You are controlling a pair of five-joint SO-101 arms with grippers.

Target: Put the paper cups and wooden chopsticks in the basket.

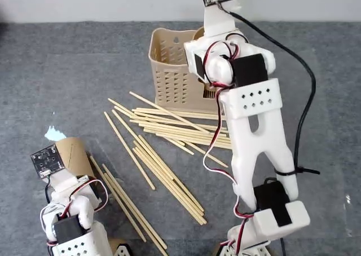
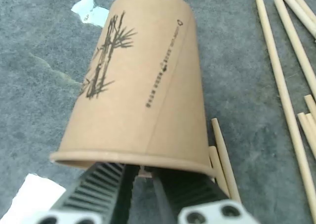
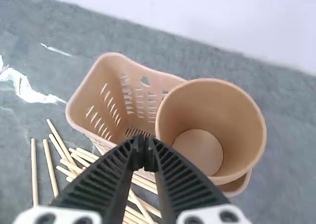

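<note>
Now, at the bench's (image 1: 56, 70) 12 o'clock, one paper cup (image 3: 212, 125) stands upright, mouth up, in the right part of the basket (image 3: 84, 105). The right tool (image 3: 144, 152) is closed on nothing just beside its rim, having let it go. The other cup (image 2: 143, 86) lies on its side at 8 o'clock. The left tool (image 2: 144, 173) has its jaws drawn together at that rim, apparently gripping it for a lift. Chopsticks (image 1: 180, 133) lie scattered flat from the basket's foot toward 6 o'clock, yet to be collected.
</note>
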